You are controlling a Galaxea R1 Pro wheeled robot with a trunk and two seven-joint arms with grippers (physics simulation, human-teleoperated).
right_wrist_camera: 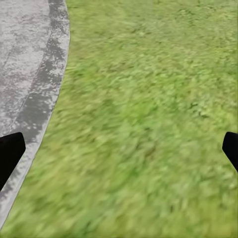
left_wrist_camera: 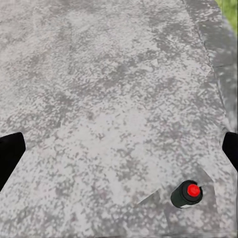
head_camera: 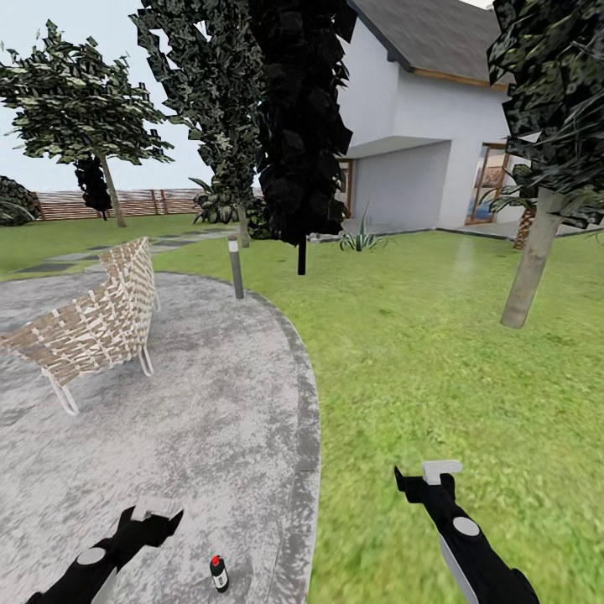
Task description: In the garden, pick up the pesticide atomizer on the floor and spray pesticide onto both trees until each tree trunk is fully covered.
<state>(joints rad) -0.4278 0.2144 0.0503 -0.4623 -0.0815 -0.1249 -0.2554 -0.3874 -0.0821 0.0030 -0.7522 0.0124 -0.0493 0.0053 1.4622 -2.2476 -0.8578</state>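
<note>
Head view: pesticide atomizer (head_camera: 219, 574) upright on floor (head_camera: 210, 419); both tools (left_wrist_camera: 119, 148) (right_wrist_camera: 119, 148) wide open, empty.

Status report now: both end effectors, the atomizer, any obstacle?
Left end effector open, empty, over the concrete floor. Right end effector open, over grass. Pesticide atomizer upright beside left one, not gripped. Nothing between them.

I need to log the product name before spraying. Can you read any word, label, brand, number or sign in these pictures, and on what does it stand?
None can be read.
The pesticide atomizer is a dark bottle with a red top; a white label shows on it in the head view, and its edge in the left wrist view, but its marks are unreadable.
The grey bollard carries a pale band but no lettering.
The house walls and the woven chair show no sign or number.
</note>
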